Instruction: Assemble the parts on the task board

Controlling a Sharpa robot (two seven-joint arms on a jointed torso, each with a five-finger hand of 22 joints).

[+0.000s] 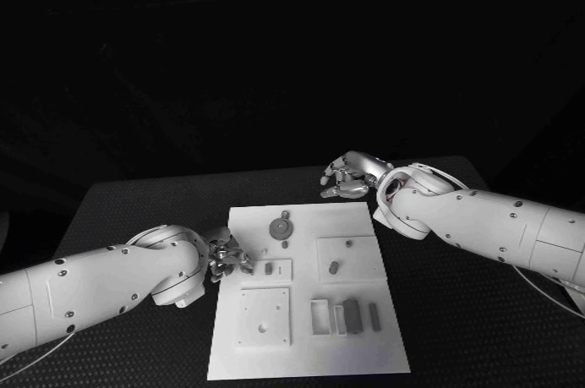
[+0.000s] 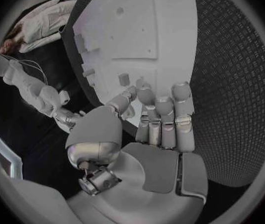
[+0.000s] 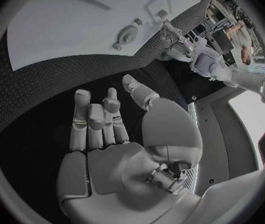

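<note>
Fingers of the left hand (image 1: 226, 259) hover at the task board's (image 1: 390, 354) nine o'clock edge, likely closed on a part. Parts (image 1: 352, 315) lie on the board at bench centre. Right hand (image 1: 350, 175) waits at one o'clock, fingers apart, empty.

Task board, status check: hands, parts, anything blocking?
Left hand at the task board left edge, likely holding a part. Right hand open over the table beyond the far edge. Round part lies on the board. No obstruction seen.
</note>
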